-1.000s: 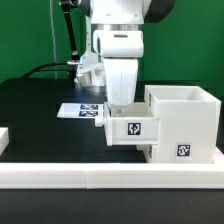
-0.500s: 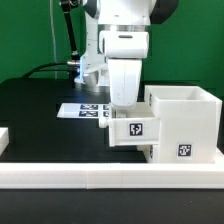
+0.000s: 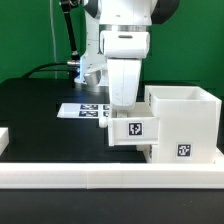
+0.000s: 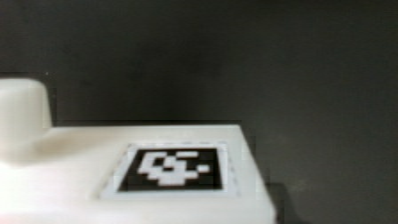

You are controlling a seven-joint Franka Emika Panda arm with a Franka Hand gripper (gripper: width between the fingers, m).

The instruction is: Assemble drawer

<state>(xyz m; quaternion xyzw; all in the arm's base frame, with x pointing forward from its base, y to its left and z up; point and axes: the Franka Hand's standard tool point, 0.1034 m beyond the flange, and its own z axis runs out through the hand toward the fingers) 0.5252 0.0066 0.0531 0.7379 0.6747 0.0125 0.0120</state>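
Nothing has visibly shifted since half a second ago; against the frame a full second back, the arm [image 3: 122,45] stands slightly further toward the exterior view's right. It hangs straight down, wrist vertical, its white body ending right over the tray [image 3: 133,131].

That tray is a small white box, one tagged face turned to the camera, sitting partly pushed into the housing [image 3: 183,124] so that it sticks out toward the exterior view's left; its long axis runs left to right in that view. The housing, open-topped as seen here, stands upright on the black worktop [image 3: 40,110] at the exterior view's right, a tag low on its front. Both rest just behind the long white rail [image 3: 110,178] along the front edge. The marker board [image 3: 82,110] lies flat behind the tray.

The wrist view shows a white surface bearing a tag [image 4: 173,169], blurred, with dark worktop beyond.

The jaws are hidden behind the tray's tagged face, so I cannot tell how wide they stand or whether they hold anything
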